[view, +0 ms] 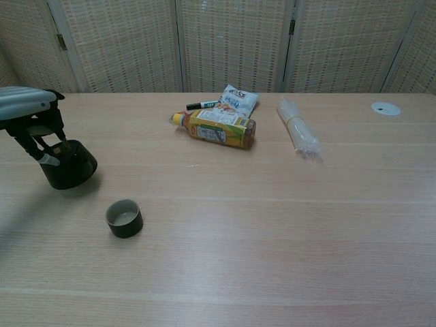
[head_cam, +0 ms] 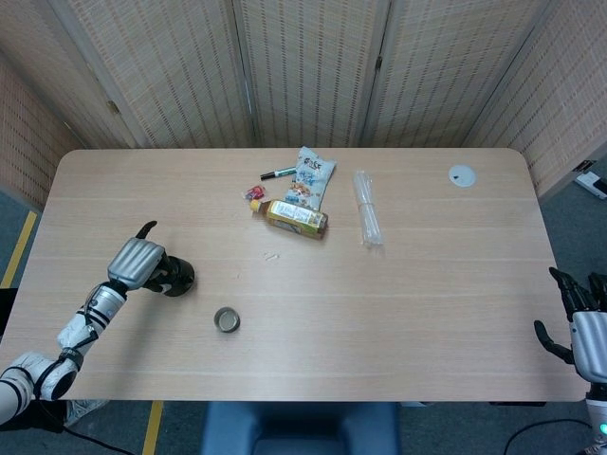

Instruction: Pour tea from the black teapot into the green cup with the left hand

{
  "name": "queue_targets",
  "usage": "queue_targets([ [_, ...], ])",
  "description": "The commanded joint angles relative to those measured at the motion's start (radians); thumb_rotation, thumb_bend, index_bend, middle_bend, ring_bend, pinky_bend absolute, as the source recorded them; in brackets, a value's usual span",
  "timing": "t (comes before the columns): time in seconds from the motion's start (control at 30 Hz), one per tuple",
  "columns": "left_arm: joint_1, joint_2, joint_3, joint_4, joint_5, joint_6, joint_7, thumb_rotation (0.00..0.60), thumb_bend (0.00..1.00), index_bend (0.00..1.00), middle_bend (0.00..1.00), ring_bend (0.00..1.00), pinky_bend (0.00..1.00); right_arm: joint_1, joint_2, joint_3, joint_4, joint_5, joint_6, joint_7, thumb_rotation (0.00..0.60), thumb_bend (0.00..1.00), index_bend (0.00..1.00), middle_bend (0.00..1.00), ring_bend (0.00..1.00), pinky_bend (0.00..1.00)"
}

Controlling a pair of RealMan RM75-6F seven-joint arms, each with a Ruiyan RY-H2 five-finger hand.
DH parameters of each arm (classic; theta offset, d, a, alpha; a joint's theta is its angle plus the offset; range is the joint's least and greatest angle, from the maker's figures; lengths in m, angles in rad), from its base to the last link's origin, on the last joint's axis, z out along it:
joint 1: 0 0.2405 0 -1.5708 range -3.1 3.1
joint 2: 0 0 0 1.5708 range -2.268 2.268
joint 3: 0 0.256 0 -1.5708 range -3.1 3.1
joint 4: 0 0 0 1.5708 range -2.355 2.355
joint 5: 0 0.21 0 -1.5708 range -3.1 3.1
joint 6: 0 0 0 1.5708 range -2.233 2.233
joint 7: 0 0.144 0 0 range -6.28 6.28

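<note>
Left hand [head_cam: 136, 263] grips black teapot [view: 68, 164], green cup [view: 124, 218] nearby; only head view shows right hand [head_cam: 580, 327], fingers spread.

Between my left hand [head_cam: 136, 262], on the black teapot [view: 68, 164], and the green cup [view: 124, 218] lies bare table [head_cam: 398, 303]. The bottle [head_cam: 296, 217], snack bag [head_cam: 312, 176] and, I think, plastic sleeve [head_cam: 367, 220] lie well beyond.
</note>
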Motion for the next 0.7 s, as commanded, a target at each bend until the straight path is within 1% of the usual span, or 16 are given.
queue_targets([
  [0.03,0.002,0.018,-0.007,-0.029,-0.023,-0.015,0.024,0.600,0.06,1.00,1.00,0.86,0.04,0.000,0.001,0.001,0.003,-0.001,0.002,0.003,0.600,0.38,0.08,0.19,0.26,0.00],
  [0.23,0.003,0.047,-0.010,-0.078,-0.048,-0.041,0.045,0.600,0.04,0.99,1.00,0.86,0.05,-0.002,0.000,0.000,0.010,0.000,0.004,0.012,0.600,0.38,0.08,0.19,0.26,0.00],
  [0.4,0.003,0.074,-0.015,-0.125,-0.063,-0.055,0.033,0.600,0.03,0.99,1.00,0.86,0.06,-0.002,-0.002,-0.001,0.013,-0.003,0.006,0.015,0.600,0.38,0.08,0.19,0.26,0.00],
  [0.47,0.004,0.082,-0.016,-0.140,-0.067,-0.057,0.036,0.600,0.04,0.99,1.00,0.86,0.06,-0.002,-0.002,-0.001,0.013,-0.003,0.007,0.015,0.600,0.38,0.08,0.19,0.26,0.00],
  [0.53,0.005,0.085,-0.019,-0.149,-0.069,-0.053,0.039,0.599,0.08,0.99,1.00,0.86,0.07,-0.002,-0.002,-0.001,0.013,-0.004,0.007,0.014,0.600,0.38,0.08,0.19,0.26,0.00],
  [0.57,0.006,0.085,-0.019,-0.150,-0.070,-0.051,0.041,0.586,0.10,0.99,1.00,0.86,0.07,-0.002,-0.002,-0.002,0.013,-0.005,0.008,0.014,0.600,0.38,0.08,0.19,0.26,0.00],
  [0.6,0.006,0.084,-0.019,-0.149,-0.071,-0.051,0.044,0.541,0.14,0.99,1.00,0.86,0.07,-0.002,-0.002,-0.002,0.013,-0.005,0.008,0.014,0.600,0.38,0.08,0.19,0.26,0.00],
  [0.63,0.006,0.084,-0.019,-0.148,-0.072,-0.053,0.046,0.482,0.17,0.99,1.00,0.86,0.07,-0.002,-0.002,-0.002,0.013,-0.005,0.007,0.014,0.600,0.38,0.08,0.19,0.26,0.00],
  [0.7,0.006,0.083,-0.018,-0.147,-0.074,-0.058,0.042,0.395,0.23,0.99,1.00,0.86,0.07,-0.002,-0.001,-0.002,0.012,-0.004,0.007,0.013,0.600,0.38,0.08,0.19,0.26,0.00],
])
